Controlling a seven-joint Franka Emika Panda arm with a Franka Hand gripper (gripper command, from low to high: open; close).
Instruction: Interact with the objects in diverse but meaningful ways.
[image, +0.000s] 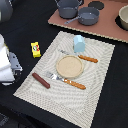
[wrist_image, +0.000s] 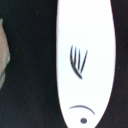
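Worktop (image: 20, 30) covered in black cloth; pale woven placemat (image: 95, 95) laid diagonally across its middle. Place-setting arrangement: tan round plate (image: 68, 66) at the mat's centre, orange-handled fork (image: 66, 80) just on its near side, knife (image: 80, 56) on its far side, as cutlery flanks a dish.

Task objects:
- pale blue block (image: 79, 43), upright on the mat toward the far edge, just beyond the knife;
- dark brown sausage (image: 41, 80), flat on the mat near its corner toward the exterior view's left;
- yellow box (image: 35, 48), off the mat on the cloth, between mat and the worktop edge at the exterior view's left.

None appears held. A tray (image: 107, 25) with grey pots sits at the far edge.

Arm partly visible at the exterior view's left edge. Gripper: opening cannot be told; the wrist view shows only a white oblong surface (wrist_image: 85, 60) with dark marks over black.
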